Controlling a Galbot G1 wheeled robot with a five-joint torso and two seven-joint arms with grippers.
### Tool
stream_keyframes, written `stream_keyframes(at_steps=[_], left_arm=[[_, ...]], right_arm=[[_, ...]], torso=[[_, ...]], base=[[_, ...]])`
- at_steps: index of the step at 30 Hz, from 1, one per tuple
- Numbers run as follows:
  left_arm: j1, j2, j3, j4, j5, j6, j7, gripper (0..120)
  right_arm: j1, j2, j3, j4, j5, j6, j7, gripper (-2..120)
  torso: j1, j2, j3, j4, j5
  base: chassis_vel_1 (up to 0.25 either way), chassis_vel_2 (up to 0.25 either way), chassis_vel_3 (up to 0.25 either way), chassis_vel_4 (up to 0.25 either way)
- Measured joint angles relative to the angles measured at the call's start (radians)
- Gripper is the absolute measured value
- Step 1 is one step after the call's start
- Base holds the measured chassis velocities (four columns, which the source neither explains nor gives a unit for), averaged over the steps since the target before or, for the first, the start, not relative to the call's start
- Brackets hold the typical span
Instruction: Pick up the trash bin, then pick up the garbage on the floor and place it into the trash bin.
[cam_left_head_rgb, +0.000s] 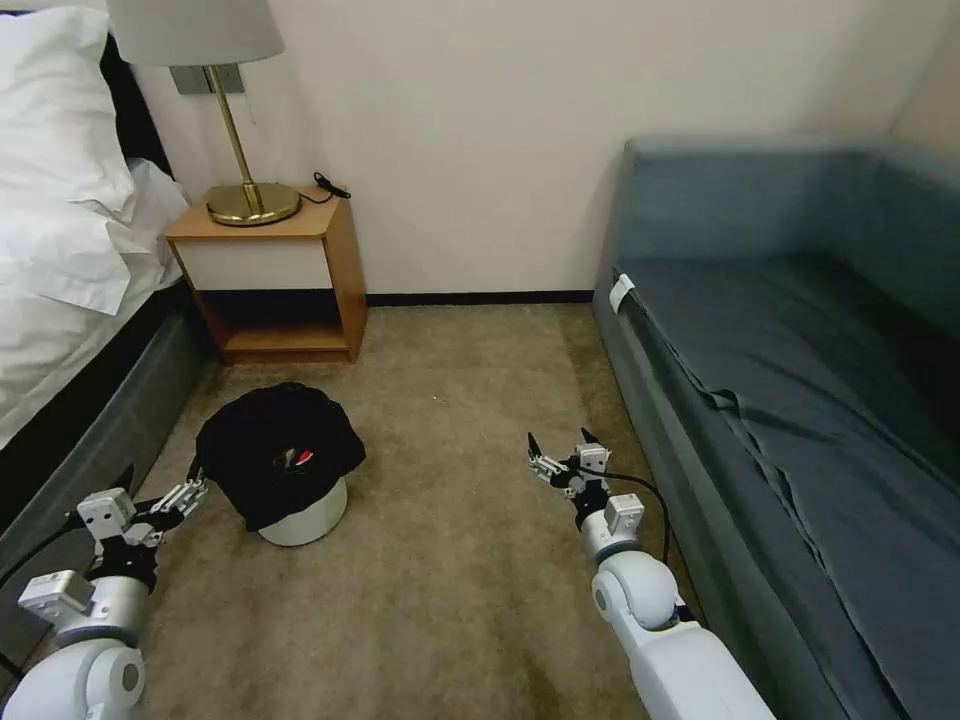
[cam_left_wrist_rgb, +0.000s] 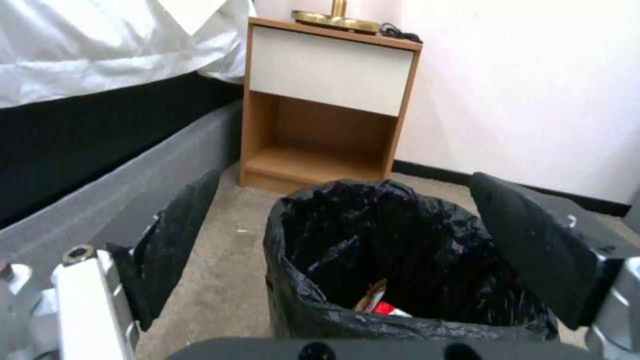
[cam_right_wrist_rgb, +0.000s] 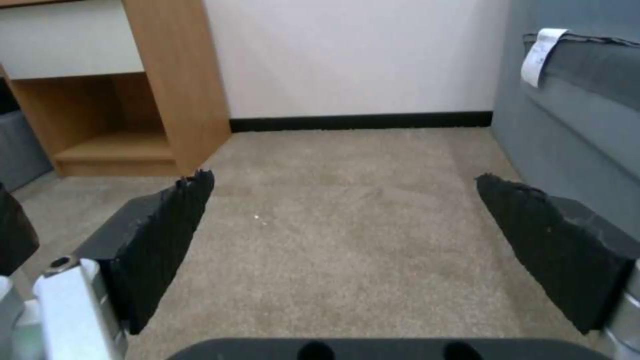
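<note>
Head view shows the trash bin (cam_left_head_rgb: 293, 478) standing on the carpet (cam_left_head_rgb: 450, 600) near the nightstand (cam_left_head_rgb: 270, 280), a red-and-white wrapper (cam_left_wrist_rgb: 380, 305) inside its black bag; the left gripper (cam_left_head_rgb: 190, 492) hovers just beside the bin, jaws released; the right gripper (cam_left_head_rgb: 563, 452) hangs over bare carpet, jaws spread wide.

We note that the black bag (cam_left_head_rgb: 275, 455) drapes over most of the trash bin (cam_left_head_rgb: 305, 520), hiding its rim and upper wall. Of the garbage (cam_left_wrist_rgb: 381, 303) inside, a red-and-white scrap shows at the bottom; the rest lies in shadow. The lamp (cam_left_head_rgb: 215, 60) is cut off by the top edge.
</note>
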Motion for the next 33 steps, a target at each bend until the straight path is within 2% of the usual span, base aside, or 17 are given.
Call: stream_keyframes(at_steps=[33], left_arm=[[0.000,0.000,0.000,0.000,0.000,0.000,0.000,100]], right_arm=[[0.000,0.000,0.000,0.000,0.000,0.000,0.000,100]], torso=[[0.000,0.000,0.000,0.0000,0.0000]], base=[[0.000,0.000,0.000,0.000]])
